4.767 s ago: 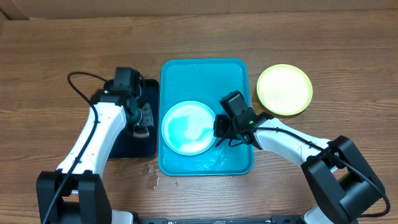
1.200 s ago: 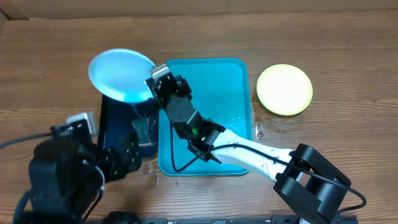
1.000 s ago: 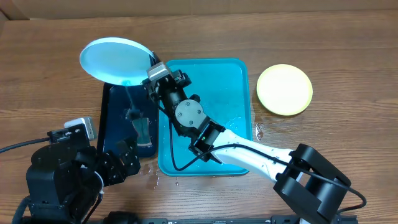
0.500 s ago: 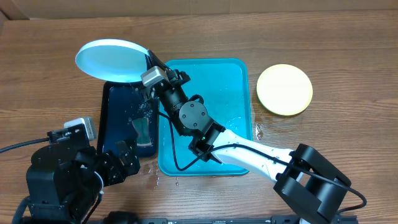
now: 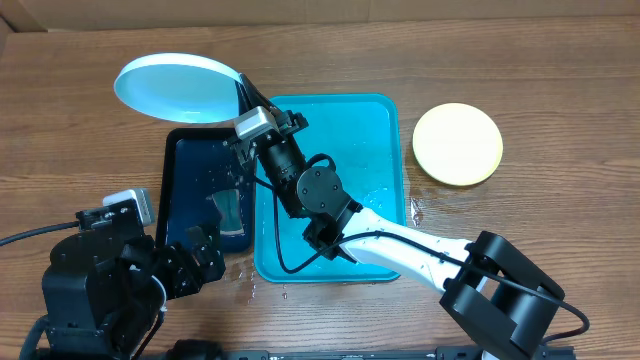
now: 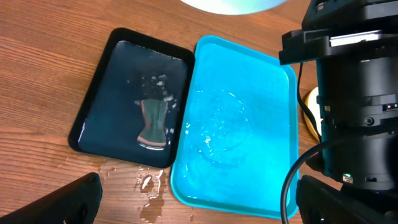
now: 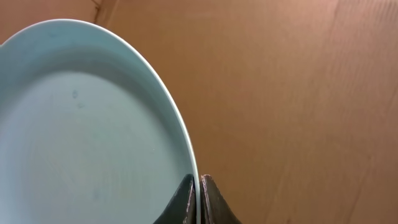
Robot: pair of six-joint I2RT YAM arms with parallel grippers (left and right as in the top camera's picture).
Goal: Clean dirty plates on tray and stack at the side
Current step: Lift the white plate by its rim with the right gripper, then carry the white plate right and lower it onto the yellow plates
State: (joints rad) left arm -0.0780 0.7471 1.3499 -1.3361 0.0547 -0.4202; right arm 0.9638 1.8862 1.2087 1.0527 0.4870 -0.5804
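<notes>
The light blue plate (image 5: 175,88) hangs tilted in the air over the far end of the black tray, and my right gripper (image 5: 240,97) is shut on its rim. In the right wrist view the two fingertips pinch the plate (image 7: 93,124) edge at my right gripper (image 7: 198,199). The cyan tray (image 5: 350,140) lies wet with no plate in it, also seen as the tray (image 6: 249,93) below the left wrist. A yellow-green plate (image 5: 458,143) rests on the table at the right. My left gripper (image 6: 199,186) hovers open and high above the near edge of the tray, holding nothing.
A black tray (image 5: 190,170) holding water and a small sponge-like pad (image 5: 229,210) lies left of the cyan tray. Water drops (image 5: 242,285) sit on the wood near the trays' front corners. The right arm (image 5: 400,235) reaches across the cyan tray.
The right gripper has carried the blue plate, which earlier lay in the tray, further up and to the far left over the last few seconds. The left arm has moved up.
</notes>
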